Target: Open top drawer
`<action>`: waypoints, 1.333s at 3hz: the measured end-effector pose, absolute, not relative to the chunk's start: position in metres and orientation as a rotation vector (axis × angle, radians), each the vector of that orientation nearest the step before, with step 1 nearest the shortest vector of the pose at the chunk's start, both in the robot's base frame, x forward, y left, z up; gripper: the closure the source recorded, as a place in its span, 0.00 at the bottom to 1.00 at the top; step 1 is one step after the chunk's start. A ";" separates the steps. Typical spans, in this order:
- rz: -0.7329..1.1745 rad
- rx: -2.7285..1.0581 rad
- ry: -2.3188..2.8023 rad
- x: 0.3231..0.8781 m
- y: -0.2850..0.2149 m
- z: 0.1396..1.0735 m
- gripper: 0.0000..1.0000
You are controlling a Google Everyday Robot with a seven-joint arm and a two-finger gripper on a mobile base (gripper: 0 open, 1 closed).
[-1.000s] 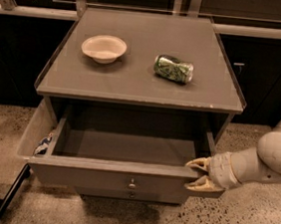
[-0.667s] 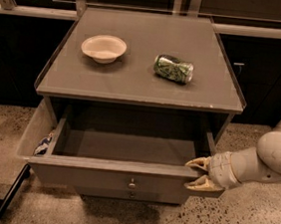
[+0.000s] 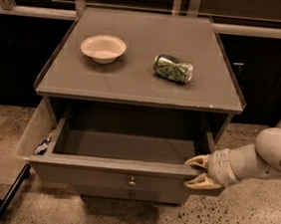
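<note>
Starts at the lower left with a small blue-and-white scrap [image 3: 43, 144], too unclear to name, lodged in the gap just outside the left wall of the top drawer [image 3: 115, 165]. Finds that drawer in the lower middle of the frame, pulled well out from under the desk [image 3: 133, 85], long axis running left to right, box open to view and seemingly bare inside, though shadowed toward the back. Notes on the desk above a shallow pale bowl [image 3: 103, 47] with nothing seen in it, and to its right, well apart, a crushed green can [image 3: 173, 68] lying on its side. Picks out the small round knob [image 3: 132, 182] at the centre of the drawer front, with a second knob [image 3: 132, 194] just beneath on a lower front. Reaches the pincer [image 3: 199, 172] at the lower right, released rather than clenched, fingers [image 3: 196, 161] spread astride the right end of the drawer's front rim, upper tip over the inside, lower tip by the outer face; cannot tell whether either presses. Puts the drawer immediately left of the pincer and the knob well to the left. Ends with the pale arm [image 3: 261, 156] entering from the right edge. Judges the opening largely done; expects any further pull to run toward the bottom of the frame, square to the long axis.
</note>
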State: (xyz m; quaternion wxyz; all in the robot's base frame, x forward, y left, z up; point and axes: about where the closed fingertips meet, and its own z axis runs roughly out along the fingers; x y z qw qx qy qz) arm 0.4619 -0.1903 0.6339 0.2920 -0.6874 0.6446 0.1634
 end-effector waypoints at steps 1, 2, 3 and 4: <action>0.475 -1.822 1.713 0.449 -0.197 0.629 0.38; 0.475 -1.822 1.713 0.449 -0.197 0.631 0.61; 0.480 -1.812 1.714 0.440 -0.201 0.630 0.84; 0.480 -1.812 1.714 0.439 -0.200 0.632 1.00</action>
